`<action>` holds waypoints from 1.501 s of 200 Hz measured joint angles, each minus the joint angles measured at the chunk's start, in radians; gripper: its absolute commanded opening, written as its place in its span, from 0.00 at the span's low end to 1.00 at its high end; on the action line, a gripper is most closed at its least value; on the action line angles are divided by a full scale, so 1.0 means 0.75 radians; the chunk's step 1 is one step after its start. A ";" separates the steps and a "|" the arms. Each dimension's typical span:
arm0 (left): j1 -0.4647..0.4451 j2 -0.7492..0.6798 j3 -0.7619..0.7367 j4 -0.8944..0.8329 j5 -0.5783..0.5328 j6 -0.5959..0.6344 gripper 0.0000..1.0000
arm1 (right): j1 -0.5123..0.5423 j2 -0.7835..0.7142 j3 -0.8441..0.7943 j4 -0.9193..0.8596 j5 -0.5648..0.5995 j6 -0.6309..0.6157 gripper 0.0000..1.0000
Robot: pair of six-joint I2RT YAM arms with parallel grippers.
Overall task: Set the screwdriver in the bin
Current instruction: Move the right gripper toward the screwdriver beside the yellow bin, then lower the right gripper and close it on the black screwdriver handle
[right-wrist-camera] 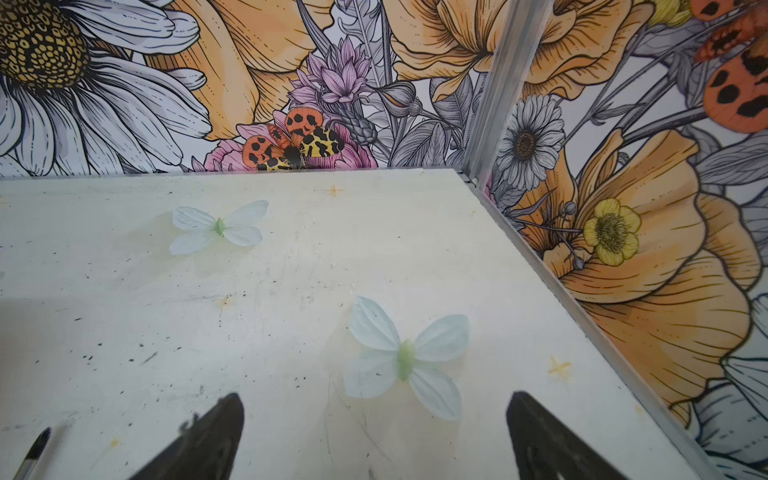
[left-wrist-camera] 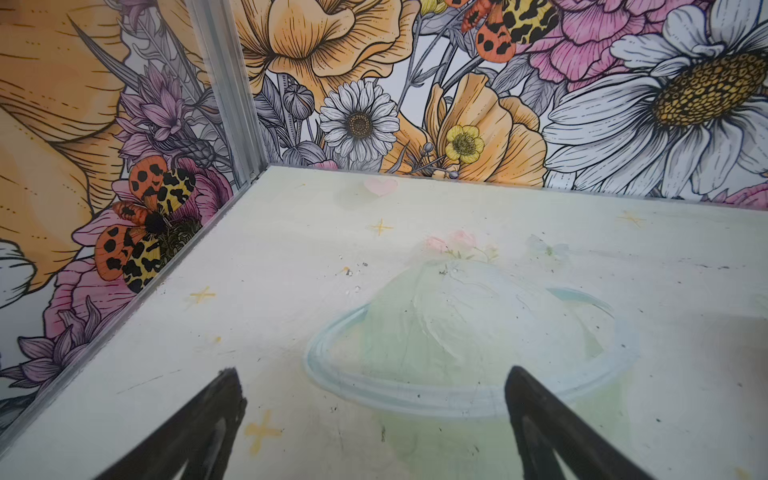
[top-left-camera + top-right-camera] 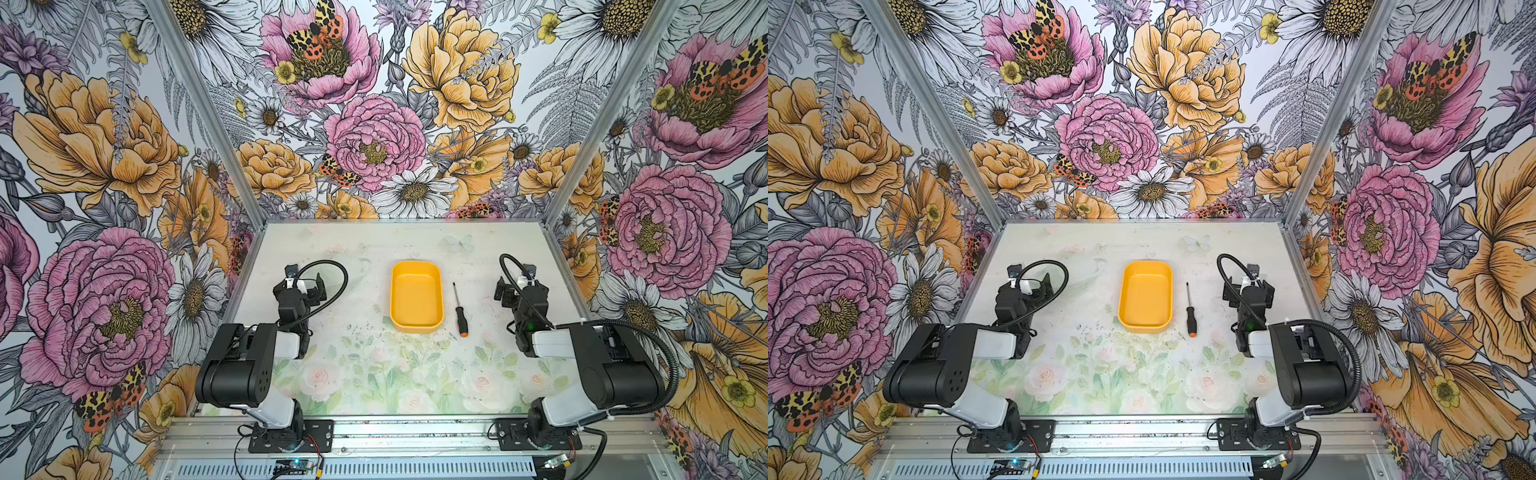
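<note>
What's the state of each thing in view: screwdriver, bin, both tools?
screwdriver: lying flat on the table, outside the bin on the right arm's side, not touching it, orange cap toward the robot, not gripped.
bin: upright, empty.
left tool: open, holding nothing.
right tool: open, holding nothing, away from the screwdriver.

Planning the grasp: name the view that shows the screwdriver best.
The top views: both show the whole screwdriver lying beside the bin. The right wrist view catches only its tip; the left wrist view shows nothing of it.
</note>
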 measured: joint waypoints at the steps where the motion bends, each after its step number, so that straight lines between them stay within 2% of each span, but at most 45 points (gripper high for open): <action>1: 0.000 0.000 0.000 -0.001 0.001 0.000 0.99 | 0.000 0.000 0.000 -0.001 0.000 0.000 0.99; 59: 0.006 0.000 0.000 -0.008 0.011 0.000 0.99 | -0.003 0.000 0.000 -0.001 -0.002 0.000 0.99; 106: 0.006 -0.014 0.005 -0.044 0.065 0.005 0.99 | -0.007 -0.010 0.000 -0.016 -0.009 0.003 0.91; 126: 0.003 -0.120 0.030 -0.191 0.080 0.016 0.99 | 0.010 -0.109 0.016 -0.157 0.002 0.000 0.91; 152: -0.002 -0.345 0.151 -0.462 0.133 0.013 0.99 | 0.018 -0.313 0.166 -0.501 -0.022 0.053 0.92; 169: -0.018 -0.469 0.230 -0.584 0.192 -0.018 0.99 | 0.024 -0.402 0.310 -0.725 -0.076 0.137 0.99; 193: -0.093 -0.585 0.249 -0.697 0.263 -0.084 0.99 | 0.052 -0.467 0.418 -0.955 -0.204 0.253 0.99; 233: -0.241 -0.628 0.180 -0.816 0.317 -0.212 0.99 | 0.176 -0.433 0.397 -1.205 -0.413 0.424 0.99; 264: -0.330 -0.623 0.134 -0.864 0.316 -0.281 0.99 | 0.248 -0.416 0.333 -1.284 -0.466 0.497 0.96; 300: -0.345 -0.569 0.098 -0.866 0.316 -0.356 0.99 | 0.299 -0.363 0.313 -1.311 -0.487 0.537 0.91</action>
